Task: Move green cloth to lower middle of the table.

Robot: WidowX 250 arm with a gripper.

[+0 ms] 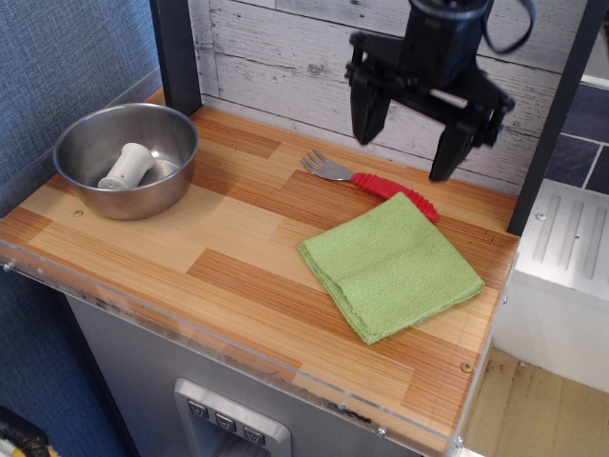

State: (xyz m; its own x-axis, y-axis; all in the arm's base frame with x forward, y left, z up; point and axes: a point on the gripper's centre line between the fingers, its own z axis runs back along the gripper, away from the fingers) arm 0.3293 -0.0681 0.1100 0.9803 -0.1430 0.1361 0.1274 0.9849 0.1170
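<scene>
Bench: wood-plank top, clear front edge.
End effector: black, raised above the back edge, fingers spread, grasping nothing.
Green cloth: folded, flat, right side.
Steel bowl: left rear, white piece inside.
Red-handled fork: just behind the cloth.

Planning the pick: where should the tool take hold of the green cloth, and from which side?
Probably from straight above, pinching the green cloth near its middle or its left folded edge. It lies flat on the table, so there is no raised side to grasp. The open tool hangs above the fork.
</scene>
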